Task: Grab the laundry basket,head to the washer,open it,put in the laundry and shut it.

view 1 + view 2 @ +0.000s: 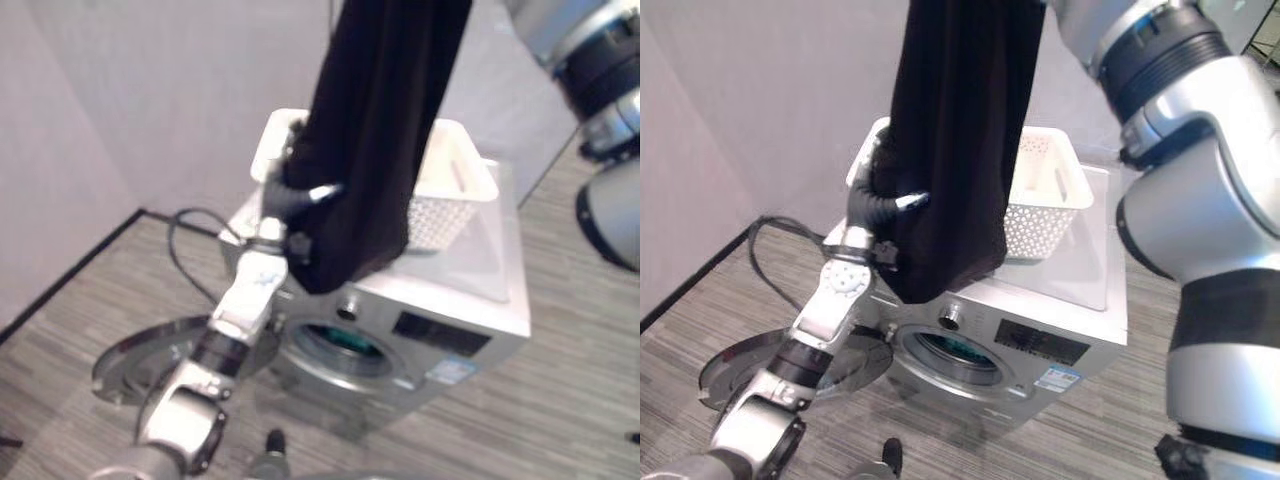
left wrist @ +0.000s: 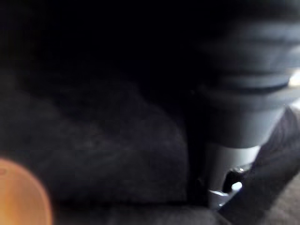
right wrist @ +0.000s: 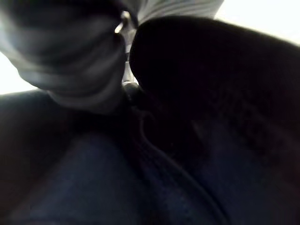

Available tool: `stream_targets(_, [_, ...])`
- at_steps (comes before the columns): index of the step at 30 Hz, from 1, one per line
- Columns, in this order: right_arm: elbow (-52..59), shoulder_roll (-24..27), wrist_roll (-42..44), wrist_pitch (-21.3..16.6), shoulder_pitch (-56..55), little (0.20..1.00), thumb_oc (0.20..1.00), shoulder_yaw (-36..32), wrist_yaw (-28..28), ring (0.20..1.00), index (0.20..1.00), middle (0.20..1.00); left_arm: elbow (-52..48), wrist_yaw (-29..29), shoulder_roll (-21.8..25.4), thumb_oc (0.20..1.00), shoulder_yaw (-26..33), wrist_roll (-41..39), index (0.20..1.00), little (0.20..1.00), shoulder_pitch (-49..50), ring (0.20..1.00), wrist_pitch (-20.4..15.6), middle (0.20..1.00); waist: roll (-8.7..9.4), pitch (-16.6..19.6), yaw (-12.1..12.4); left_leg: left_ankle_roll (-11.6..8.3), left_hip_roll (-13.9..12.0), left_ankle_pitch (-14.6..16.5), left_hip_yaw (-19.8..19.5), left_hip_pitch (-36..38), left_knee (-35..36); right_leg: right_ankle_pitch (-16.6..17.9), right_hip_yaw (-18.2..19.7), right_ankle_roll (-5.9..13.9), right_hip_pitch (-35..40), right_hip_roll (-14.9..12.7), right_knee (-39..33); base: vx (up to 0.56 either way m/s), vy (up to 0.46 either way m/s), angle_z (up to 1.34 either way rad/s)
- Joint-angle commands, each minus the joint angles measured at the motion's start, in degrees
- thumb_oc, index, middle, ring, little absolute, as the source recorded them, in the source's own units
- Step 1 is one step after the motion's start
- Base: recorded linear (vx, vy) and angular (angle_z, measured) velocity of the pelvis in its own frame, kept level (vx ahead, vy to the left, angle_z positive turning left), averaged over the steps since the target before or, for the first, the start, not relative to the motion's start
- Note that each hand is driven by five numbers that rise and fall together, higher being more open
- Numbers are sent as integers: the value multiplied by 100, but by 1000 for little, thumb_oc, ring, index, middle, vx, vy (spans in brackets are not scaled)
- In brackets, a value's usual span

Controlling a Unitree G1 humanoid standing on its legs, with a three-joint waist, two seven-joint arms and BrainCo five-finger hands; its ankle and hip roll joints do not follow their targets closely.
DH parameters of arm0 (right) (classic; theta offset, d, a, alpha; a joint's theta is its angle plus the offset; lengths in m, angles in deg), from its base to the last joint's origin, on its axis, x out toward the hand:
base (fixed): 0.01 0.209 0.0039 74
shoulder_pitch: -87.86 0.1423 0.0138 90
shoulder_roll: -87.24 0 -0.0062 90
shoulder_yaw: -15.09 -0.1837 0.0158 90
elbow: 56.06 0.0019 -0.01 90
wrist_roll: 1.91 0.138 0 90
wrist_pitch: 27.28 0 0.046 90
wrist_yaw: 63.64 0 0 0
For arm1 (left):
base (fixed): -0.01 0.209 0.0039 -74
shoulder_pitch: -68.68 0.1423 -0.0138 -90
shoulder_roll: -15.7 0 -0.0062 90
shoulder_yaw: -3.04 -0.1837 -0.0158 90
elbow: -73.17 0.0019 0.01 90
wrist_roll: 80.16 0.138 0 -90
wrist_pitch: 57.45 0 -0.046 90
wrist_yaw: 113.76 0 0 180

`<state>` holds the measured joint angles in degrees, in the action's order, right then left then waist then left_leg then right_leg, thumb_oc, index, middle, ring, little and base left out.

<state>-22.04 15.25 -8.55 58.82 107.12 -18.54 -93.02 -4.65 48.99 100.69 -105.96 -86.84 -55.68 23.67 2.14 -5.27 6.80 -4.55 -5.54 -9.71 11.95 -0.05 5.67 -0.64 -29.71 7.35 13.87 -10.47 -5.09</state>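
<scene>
Plain pale wall (image 1: 760, 90) is running behind the scene, unmarked and evenly lit. A second pale wall (image 1: 45, 190) is meeting it at a corner on the left. Dark skirting strip (image 1: 70, 275) is edging the base of the left wall. Floor (image 1: 1200, 330) is showing grey wood-grain planks, streaked light and dark, continuing on both sides. Light is looking soft and diffuse, giving a mild sheen on the planks.

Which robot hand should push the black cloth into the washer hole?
Probably the left hand: it touches the hanging black cloth low down, near the silver washing machine's open round drum opening.
</scene>
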Motion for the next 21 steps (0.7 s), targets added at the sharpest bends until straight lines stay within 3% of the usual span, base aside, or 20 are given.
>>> stream_targets(1, [-123, 191, 5, 40, 957, 200, 200, 154, -171, 200, 200, 200, 453, 2, -439, 1000, -330, 63, 1000, 1000, -935, 1000, -71, 1000, -4, -317, 17, -320, -232, 577, 300, 267, -67, -219, 10, 3, 498, -5, 9, 13, -14, -3])
stream_targets(6, [-88, 224, -29, 48, 835, 200, 200, -42, -222, 200, 200, 200, 776, -36, -652, 1000, -458, -52, 1000, 1000, -1302, 1000, -105, 1000, 21, -334, -38, -321, -248, 588, 321, 267, -67, -223, 46, 2, 477, -9, 9, 8, -12, -6])
stream_targets(7, [-86, 241, -33, 49, 812, 200, 200, -76, -223, 200, 200, 200, 863, -37, -693, 551, -466, -90, 551, 551, -1358, 551, -112, 551, 22, -333, -49, -322, -251, 588, 326, 267, -67, -226, 59, 1, 478, -8, 9, 7, -14, -4])
stream_targets(8, [-65, 247, -41, 53, 802, 200, 200, -98, -227, 200, 200, 200, 903, -61, -698, 219, -455, -105, 219, 219, -1424, 219, -122, 219, 23, -334, -52, -324, -256, 590, 333, 265, -67, -225, 57, 2, 475, -7, 9, 0, 0, 0])
stream_targets(21, [22, 373, -88, 66, 415, 200, 200, -337, -190, 200, 200, 200, 557, -347, -286, 200, -11, -124, 200, 200, -1431, 200, -273, 200, 46, -240, 19, -338, -270, 621, 367, 316, -67, -229, 70, -12, 482, -8, 9, 5, -4, -3])
